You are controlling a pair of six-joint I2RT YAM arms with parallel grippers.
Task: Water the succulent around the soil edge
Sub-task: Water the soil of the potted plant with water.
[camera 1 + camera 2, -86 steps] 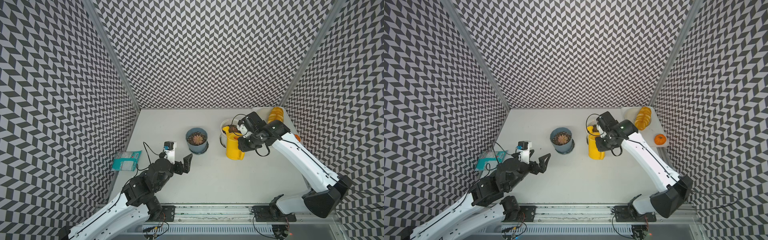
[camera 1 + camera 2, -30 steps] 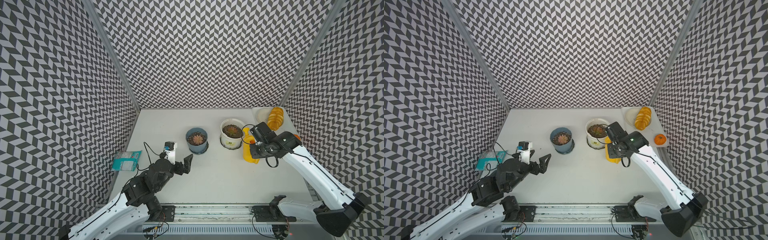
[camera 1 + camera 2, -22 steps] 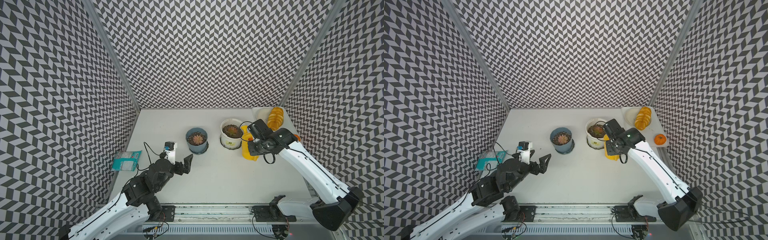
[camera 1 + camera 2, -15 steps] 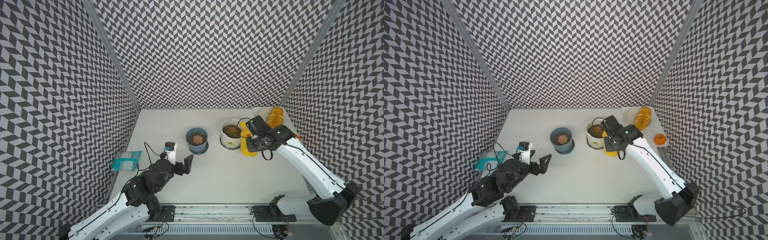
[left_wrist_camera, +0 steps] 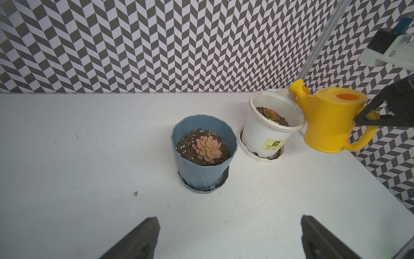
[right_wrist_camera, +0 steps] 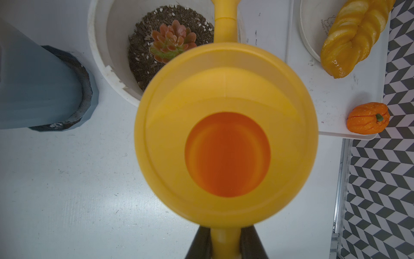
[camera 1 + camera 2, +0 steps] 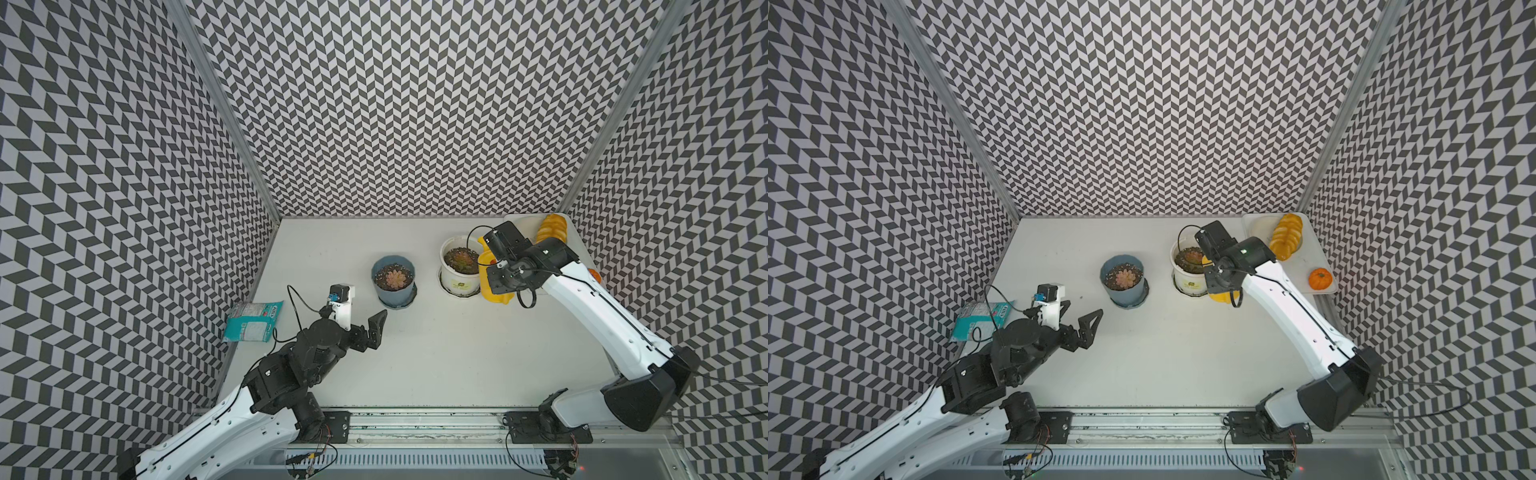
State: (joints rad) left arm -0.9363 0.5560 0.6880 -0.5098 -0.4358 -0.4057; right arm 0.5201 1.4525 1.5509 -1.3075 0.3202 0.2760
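Note:
A yellow watering can (image 6: 226,143) hangs upright in my right gripper (image 6: 225,237), which is shut on its handle. The can (image 7: 492,284) stands close against the right side of a white pot (image 7: 457,284) holding a reddish-green succulent (image 6: 172,41). Its spout (image 6: 224,22) reaches over the pot's rim at the right edge of the soil. To the left, a second, pink succulent (image 5: 207,149) grows in a blue pot (image 7: 394,291). My left gripper (image 5: 228,222) is open and holds nothing, hovering over the table in front of the blue pot (image 7: 1124,291).
At the back right, a white tray (image 7: 1304,266) carries a plate with a sliced yellow loaf (image 7: 1285,236) and a small orange pumpkin (image 7: 1320,278). A teal packet (image 7: 253,321) lies by the left wall. Patterned walls close in three sides.
My right arm brought the can from the white pot's front side round to its right, then drew it back and in against the pot. The left arm stayed still.

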